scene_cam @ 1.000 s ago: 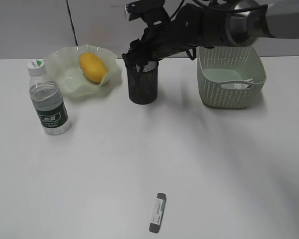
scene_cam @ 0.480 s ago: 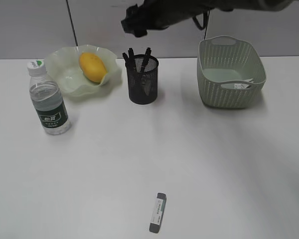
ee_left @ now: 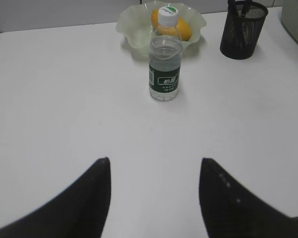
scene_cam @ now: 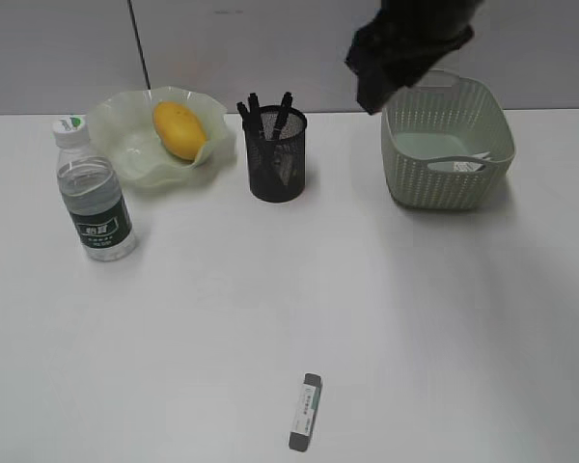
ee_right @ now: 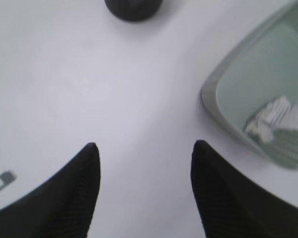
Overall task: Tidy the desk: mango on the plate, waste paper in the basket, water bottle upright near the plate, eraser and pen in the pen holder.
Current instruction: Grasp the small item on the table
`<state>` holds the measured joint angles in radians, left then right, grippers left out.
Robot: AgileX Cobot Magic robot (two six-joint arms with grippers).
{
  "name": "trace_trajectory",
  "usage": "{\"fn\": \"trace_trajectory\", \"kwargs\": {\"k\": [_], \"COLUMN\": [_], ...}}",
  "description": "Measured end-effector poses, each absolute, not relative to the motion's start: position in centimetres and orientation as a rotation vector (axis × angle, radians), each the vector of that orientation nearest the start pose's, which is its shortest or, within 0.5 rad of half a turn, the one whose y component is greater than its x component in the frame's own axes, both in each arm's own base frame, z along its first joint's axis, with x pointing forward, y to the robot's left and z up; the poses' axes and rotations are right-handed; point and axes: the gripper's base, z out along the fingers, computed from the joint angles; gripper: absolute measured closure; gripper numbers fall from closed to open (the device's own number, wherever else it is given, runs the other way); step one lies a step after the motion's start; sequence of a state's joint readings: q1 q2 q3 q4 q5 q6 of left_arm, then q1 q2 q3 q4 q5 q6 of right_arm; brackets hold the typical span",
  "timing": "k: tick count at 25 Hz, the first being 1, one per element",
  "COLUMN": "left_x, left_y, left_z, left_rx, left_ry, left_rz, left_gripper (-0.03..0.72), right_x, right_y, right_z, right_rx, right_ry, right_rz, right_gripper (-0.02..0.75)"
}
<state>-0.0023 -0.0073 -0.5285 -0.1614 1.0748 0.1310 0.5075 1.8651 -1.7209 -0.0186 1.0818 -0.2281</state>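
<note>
Eraser [scene_cam: 307,413] flat, lengthwise toward holder [scene_cam: 277,159]

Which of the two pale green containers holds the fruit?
The wavy-rimmed plate behind the water bottle holds the mango; the woven basket holds only paper.

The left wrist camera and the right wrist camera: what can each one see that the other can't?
Only the left wrist view shows the water bottle standing upright, the mango on the plate, and pens in the pen holder. Only the right wrist view shows the waste paper inside the basket and the eraser lying on the desk. Both show the white desk, the pen holder, and an open, empty pincer: left pincer, right pincer.
</note>
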Motion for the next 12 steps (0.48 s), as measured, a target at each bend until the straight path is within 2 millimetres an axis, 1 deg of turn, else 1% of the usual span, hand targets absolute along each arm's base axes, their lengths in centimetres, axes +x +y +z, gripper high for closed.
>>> {"fn": "trace_trajectory", "kwargs": {"k": [3, 4, 5, 7, 9, 12], "left_x": [-1.1, -1.1, -1.0, -0.5, 0.3, 1.7], "left_y": [-1.3, -1.3, -1.3, -1.3, -1.3, -1.4], "left_z": [28.5, 28.5, 28.5, 28.5, 28.5, 28.6], "left_rx": [0.146, 0.146, 0.146, 0.145, 0.144, 0.157], "left_ry": [2.009, 2.009, 2.014, 2.044, 2.095, 2.166], "left_rz": [-0.110, -0.110, -0.112, -0.115, -0.119, -0.152], "left_gripper": [0.255, 0.255, 0.255, 0.255, 0.255, 0.255], "right_x": [36.0, 36.4, 36.9, 37.3, 37.1, 35.5], "right_y": [16.9, 15.6, 13.8, 11.2, 8.8, 5.6], "right_z": [30.7, 30.9, 31.1, 32.1, 33.7, 36.0], "right_rx": [-0.871, -0.811, -0.731, -0.606, -0.505, -0.390], "right_ry": [2.667, 2.694, 2.713, 2.720, 2.699, 2.661], "right_rz": [0.045, 0.052, 0.045, 0.037, 0.016, -0.004], "right_gripper": [0.271, 0.271, 0.271, 0.272, 0.272, 0.272]}}
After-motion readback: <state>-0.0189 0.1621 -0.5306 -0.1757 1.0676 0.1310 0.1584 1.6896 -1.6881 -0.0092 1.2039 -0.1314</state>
